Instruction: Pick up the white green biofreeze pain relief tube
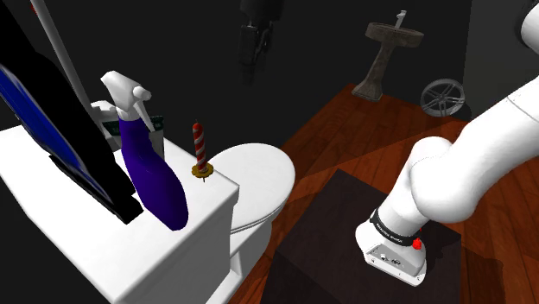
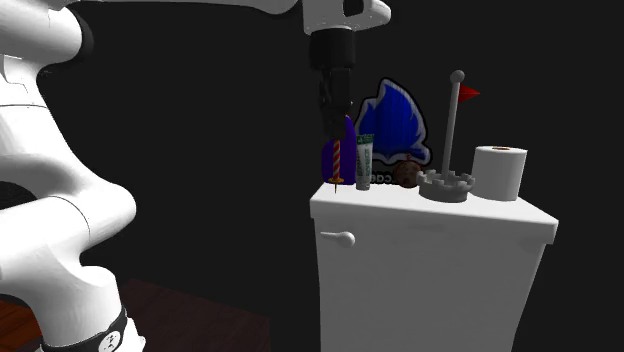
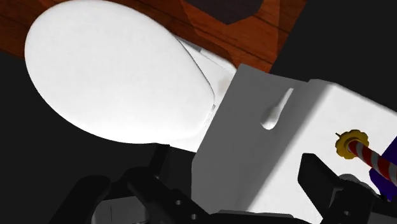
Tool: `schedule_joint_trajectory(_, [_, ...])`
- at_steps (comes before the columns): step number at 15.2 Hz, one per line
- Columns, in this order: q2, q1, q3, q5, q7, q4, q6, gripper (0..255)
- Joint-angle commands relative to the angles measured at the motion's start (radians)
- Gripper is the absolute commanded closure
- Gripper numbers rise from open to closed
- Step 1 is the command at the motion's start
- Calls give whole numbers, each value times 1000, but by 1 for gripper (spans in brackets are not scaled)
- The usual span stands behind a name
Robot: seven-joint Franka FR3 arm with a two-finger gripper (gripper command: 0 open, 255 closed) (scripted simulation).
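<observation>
The white and green tube (image 2: 365,160) stands upright on the toilet tank lid (image 2: 480,215), between a red-and-white striped candle (image 2: 337,165) and a blue flame-shaped figure (image 2: 400,120). Behind them is a purple spray bottle (image 1: 154,177). My black gripper (image 2: 335,122) hangs above the candle at the end of the tank on the second exterior view's left, just left of the tube and higher. It is open and empty. In the wrist view the fingers (image 3: 146,191) stand apart over the tank's front face (image 3: 280,159), with the candle (image 3: 359,149) to one side.
A grey castle piece with a red flag (image 2: 447,185) and a toilet paper roll (image 2: 498,172) stand farther along the tank. The shut toilet lid (image 1: 255,173) lies in front of the tank. A pedestal sink (image 1: 389,52) and a wheel (image 1: 445,95) stand on the wooden floor.
</observation>
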Motion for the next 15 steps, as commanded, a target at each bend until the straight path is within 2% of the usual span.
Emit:
schedule_joint_trajectory(1, [56, 19, 28, -2, 5, 55, -10, 0])
schedule_joint_trajectory(9, [313, 106, 141, -47, 38, 349, -96, 0])
schedule_joint_trajectory(15, [541, 211, 215, -122, 71, 637, -203, 0])
